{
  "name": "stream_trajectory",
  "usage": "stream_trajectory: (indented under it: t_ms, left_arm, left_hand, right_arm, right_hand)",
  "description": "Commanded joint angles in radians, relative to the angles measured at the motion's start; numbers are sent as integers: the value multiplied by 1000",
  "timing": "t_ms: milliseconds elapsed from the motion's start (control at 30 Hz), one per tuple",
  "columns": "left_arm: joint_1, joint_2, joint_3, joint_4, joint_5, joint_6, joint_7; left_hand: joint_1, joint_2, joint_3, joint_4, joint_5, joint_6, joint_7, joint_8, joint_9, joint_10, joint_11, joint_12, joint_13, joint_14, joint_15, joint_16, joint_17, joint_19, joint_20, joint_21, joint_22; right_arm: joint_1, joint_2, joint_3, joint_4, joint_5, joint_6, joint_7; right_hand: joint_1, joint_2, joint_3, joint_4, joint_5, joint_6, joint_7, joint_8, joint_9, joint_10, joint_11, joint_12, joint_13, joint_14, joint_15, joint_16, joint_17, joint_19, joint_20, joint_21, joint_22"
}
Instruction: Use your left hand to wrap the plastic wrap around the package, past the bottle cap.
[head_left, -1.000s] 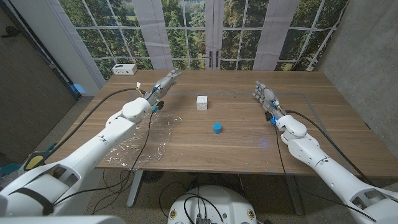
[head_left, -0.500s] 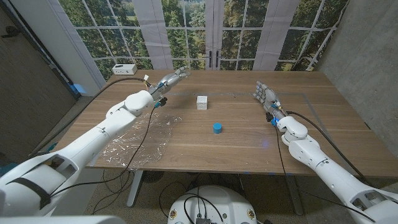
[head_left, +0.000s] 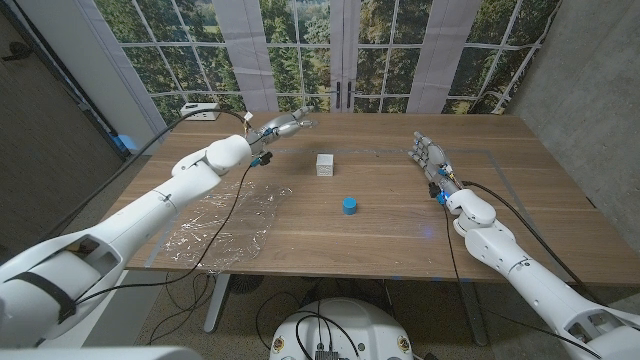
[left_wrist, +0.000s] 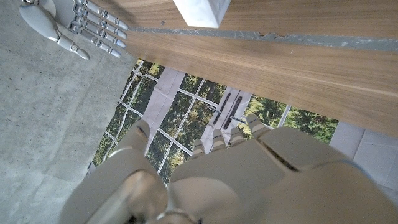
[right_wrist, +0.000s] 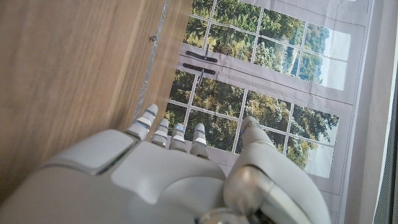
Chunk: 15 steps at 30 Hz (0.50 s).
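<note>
The small white package (head_left: 325, 164) stands on the wooden table (head_left: 400, 240) at mid-depth, and its corner shows in the left wrist view (left_wrist: 201, 11). A blue bottle cap (head_left: 349, 205) lies just in front of it. The crinkled clear plastic wrap (head_left: 225, 220) lies spread on the table's left half. My left hand (head_left: 283, 125) hovers above the far left part of the table, left of and beyond the package, fingers stretched out and holding nothing; its back (left_wrist: 217, 180) shows at the wrist. My right hand (head_left: 428, 157) stands at the right with fingers straight, empty; it also appears across the table (left_wrist: 74, 25).
A small white box (head_left: 200, 111) sits at the table's far left corner. Cables trail along my left arm over the plastic wrap. A pale tape line (head_left: 480, 152) marks the table's right part. Windows and a door stand behind the table.
My left arm has lifted and swung its hand farther back and toward the right, nearer the package's side. The right hand, package, cap and wrap have stayed put.
</note>
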<state>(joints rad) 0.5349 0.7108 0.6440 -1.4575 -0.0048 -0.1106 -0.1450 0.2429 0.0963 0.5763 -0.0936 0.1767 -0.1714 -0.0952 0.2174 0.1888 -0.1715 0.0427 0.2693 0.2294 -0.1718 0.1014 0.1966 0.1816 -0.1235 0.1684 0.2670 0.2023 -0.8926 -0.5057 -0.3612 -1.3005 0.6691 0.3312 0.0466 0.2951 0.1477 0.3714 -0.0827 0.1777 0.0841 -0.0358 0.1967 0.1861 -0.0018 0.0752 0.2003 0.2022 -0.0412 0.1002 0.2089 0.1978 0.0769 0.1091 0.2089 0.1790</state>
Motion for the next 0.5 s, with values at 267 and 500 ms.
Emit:
stream_trajectory:
  t_ms: [267,500]
  left_arm:
    - [-37,35,61,-133,281,129,35]
    - [-44,47,85,-176,397,166,37]
  left_hand:
    - [114,8,29,-76,1,102,48,36,-2,74,0,41,-8,98,-21,22,-2,107,4,34,-3]
    - [182,-5,31,-86,-3,207,63,52,-3,172,-26,59,-17,150,-34,21,-3,172,2,48,-6]
  right_arm:
    - [-16,-2,8,-8,9,7,-3]
    - [-21,-1,11,-6,19,7,6]
  right_hand:
    - [10,3,4,-4,1,11,0,6,4,5,-1,7,1,11,1,9,5,4,8,3,5]
    - [10,3,4,-5,1,60,16,22,4,5,1,7,1,11,3,9,6,3,10,2,5]
